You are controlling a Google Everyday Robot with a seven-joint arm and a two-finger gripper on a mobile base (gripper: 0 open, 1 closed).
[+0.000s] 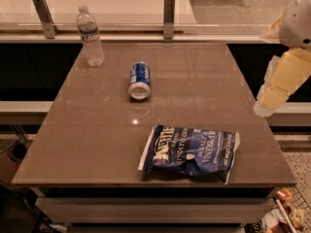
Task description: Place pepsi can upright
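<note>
The can [139, 80] is lying on its side mid-table [97, 144], long axis running toward the camera. The gripper [270, 100] is hanging off the right edge, well apart, can lying to its left. It is fully open.

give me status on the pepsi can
Gripper hangs right of the table, apart from everything on it. Pepsi can on its side, mid-table. Chip bag flat at front, water bottle upright back left; neither touches the can.
</note>
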